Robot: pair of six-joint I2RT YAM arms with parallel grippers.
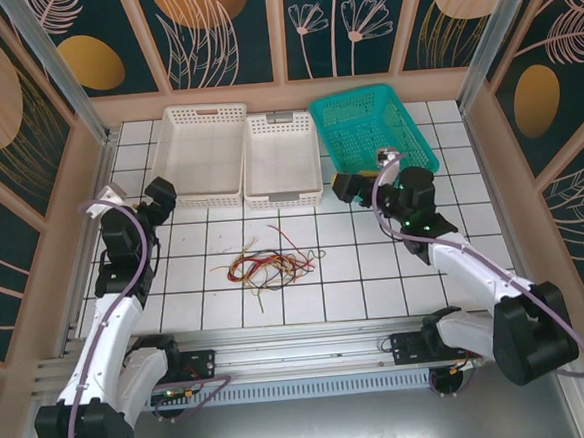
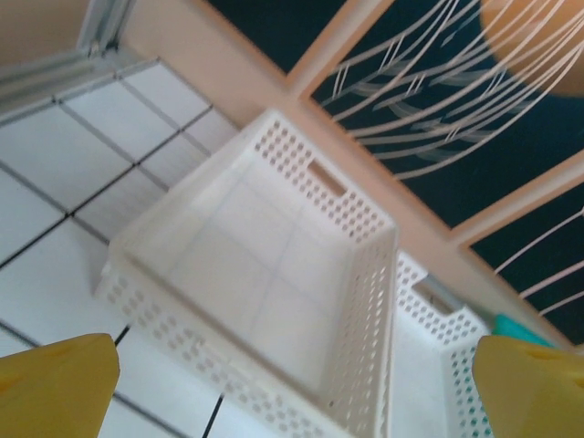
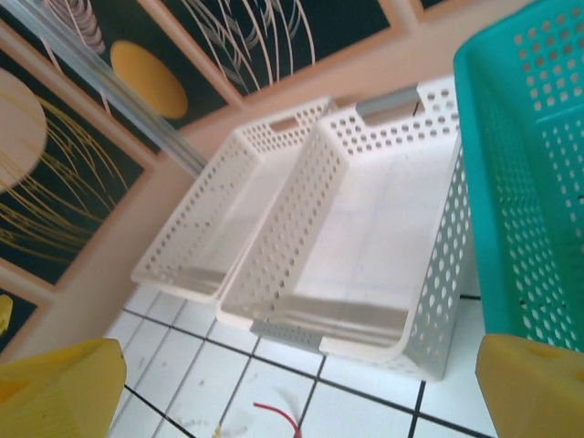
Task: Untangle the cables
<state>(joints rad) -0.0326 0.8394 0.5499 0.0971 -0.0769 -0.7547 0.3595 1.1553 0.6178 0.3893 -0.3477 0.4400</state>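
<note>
Yellow fingertips of my left gripper occupy the lower corners of the left wrist view. They are spread fully apart with nothing between them, and beyond them lies the first white basket. My right gripper is likewise wide open and empty, its fingertips framing the second white basket and the wall of the teal basket.

The cables lie as a loose heap of red, yellow-olive and black strands on the white tiled table. The heap sits midway between my two arms, on the near side of the baskets and well apart from both grippers. One red end shows at the bottom edge of the right wrist view.

Handling, as I judge it:
- The strands are very light and wholly limp, so they will drape rather than hold shape, and pulling one will drag its neighbours.
- They are hair-thin and flat on the tiles, so my fingers must come down to the table and close completely, or the wire may slip out.

Best hold:
- Take a free outlying length, not the crossed middle.
- The olive strand trailing toward the near edge looks suitable for one gripper.
- The red strand reaching rightward suits the other.
- Drawing them gently apart should avoid tightening the tangle.
</note>
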